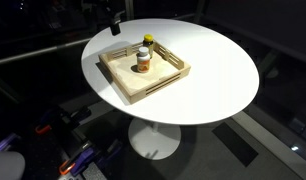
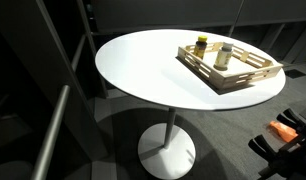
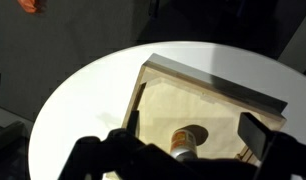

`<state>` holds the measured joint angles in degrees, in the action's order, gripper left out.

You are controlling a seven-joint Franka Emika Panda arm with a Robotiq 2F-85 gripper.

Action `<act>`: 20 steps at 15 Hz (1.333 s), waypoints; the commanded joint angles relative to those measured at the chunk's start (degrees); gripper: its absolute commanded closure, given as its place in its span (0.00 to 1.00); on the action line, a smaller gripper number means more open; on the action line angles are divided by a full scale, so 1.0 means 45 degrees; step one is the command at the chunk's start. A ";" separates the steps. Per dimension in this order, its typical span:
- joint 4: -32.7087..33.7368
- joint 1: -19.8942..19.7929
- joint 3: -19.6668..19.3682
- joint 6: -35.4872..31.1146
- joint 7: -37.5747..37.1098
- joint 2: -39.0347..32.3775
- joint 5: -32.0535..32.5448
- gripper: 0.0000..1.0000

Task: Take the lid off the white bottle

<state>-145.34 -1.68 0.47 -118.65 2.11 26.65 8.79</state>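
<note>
**Gripper looks pretty much all black on the wrist cam**

In the wrist view the gripper [image 3: 188,142] is matte black and chunky. One finger [image 3: 118,145] has rounded, knuckle-like lumps, and the other is a flat squared slab. It's too dark to make out screws or markings.

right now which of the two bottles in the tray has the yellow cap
The dark bottle has it. The white bottle standing beside it in the wooden tray instead carries an orange label band around its middle.

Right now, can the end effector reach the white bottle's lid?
Probably yes: the white bottle stands upright in the wooden tray with nothing above it, though the yellow-capped bottle stands close.
</note>
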 commanded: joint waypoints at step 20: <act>0.4341 0.0362 -0.0018 -0.2786 0.0055 -0.7256 -0.0226 0.00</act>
<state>-128.80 -0.12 0.59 -131.12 1.35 -2.62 8.54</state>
